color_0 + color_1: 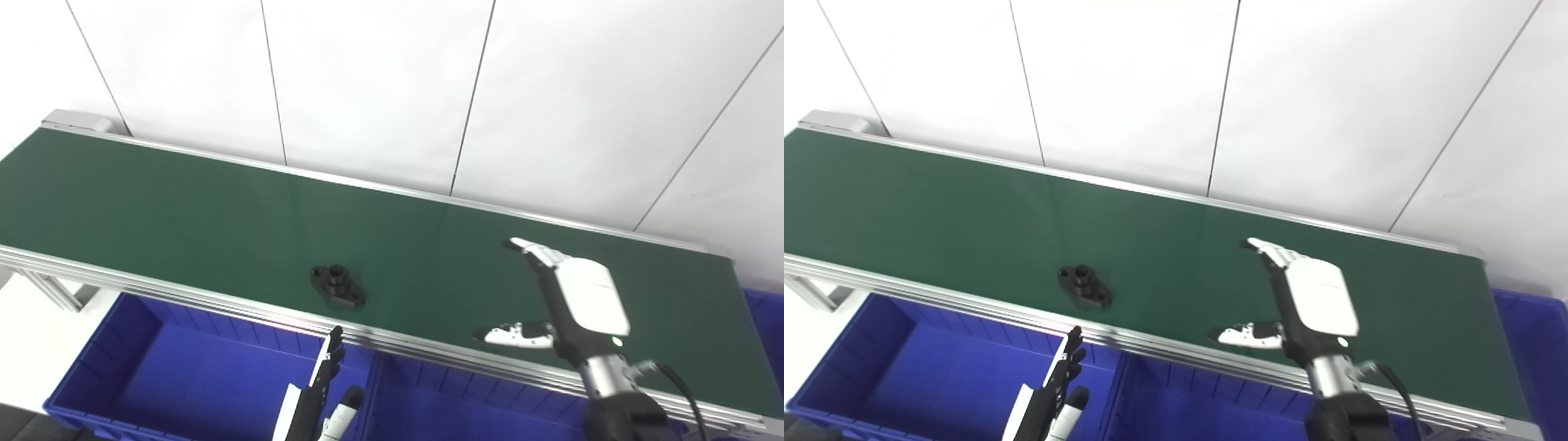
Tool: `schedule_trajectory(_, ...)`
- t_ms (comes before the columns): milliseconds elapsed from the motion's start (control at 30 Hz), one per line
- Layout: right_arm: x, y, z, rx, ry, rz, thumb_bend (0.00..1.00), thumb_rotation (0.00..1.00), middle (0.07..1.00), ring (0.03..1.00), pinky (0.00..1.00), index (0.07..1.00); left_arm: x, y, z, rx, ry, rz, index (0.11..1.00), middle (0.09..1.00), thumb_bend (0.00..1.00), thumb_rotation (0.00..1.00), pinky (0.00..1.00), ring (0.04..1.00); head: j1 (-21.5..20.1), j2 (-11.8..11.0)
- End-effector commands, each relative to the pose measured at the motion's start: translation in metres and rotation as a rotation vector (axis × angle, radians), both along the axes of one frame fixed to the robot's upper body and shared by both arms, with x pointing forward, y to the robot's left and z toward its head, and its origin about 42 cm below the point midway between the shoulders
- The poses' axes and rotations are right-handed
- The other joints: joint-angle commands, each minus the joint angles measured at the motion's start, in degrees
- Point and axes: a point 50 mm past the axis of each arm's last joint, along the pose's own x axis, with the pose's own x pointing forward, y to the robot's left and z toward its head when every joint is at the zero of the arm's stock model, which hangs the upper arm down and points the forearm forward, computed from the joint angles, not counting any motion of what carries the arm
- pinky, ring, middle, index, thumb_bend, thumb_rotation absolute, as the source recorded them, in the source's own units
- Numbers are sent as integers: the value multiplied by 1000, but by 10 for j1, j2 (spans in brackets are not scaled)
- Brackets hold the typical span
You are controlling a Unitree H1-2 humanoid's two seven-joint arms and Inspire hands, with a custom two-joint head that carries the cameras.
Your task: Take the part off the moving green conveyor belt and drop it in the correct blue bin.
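- Right robot hand (566, 294) hovers over the green conveyor belt (184, 202), fingers and thumb spread wide, holding nothing.
- Left robot hand (318, 392) waits low by the blue bins (153, 367), fingers straight, also empty.
- One black part (337, 285) lies on the belt's near edge, well left of the right robot hand.
- It looks like the approach step: next comes timing a clean pinch.
- Count: one part, two bins clearly seen, a third just peeking in at right.

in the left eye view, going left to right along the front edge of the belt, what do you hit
Left blue bin → black part on the green conveyor belt, with the left hand just below it → right hand, open over the belt → far right blue bin.
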Motion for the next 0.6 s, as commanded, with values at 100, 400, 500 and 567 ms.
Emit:
schedule_trajectory(100,23,18,13,-37,-29,3,1000,379,786,772,783,792,16,-46,21,-130,-81,-25,1000,1000,662,996,959,965,3,2)
schedule_trajectory(400,49,56,8,-59,10,23,1000,388,784,772,775,799,14,-53,23,-140,-72,-22,1000,998,676,988,953,960,7,4)
schedule_trajectory(500,54,68,5,-58,21,28,1000,381,780,767,759,796,14,-56,24,-148,-70,-22,1000,994,672,988,956,958,8,5)
schedule_trajectory(567,55,74,3,-67,23,31,1000,387,777,761,756,796,14,-57,25,-147,-69,-22,1000,993,668,991,953,956,10,6)
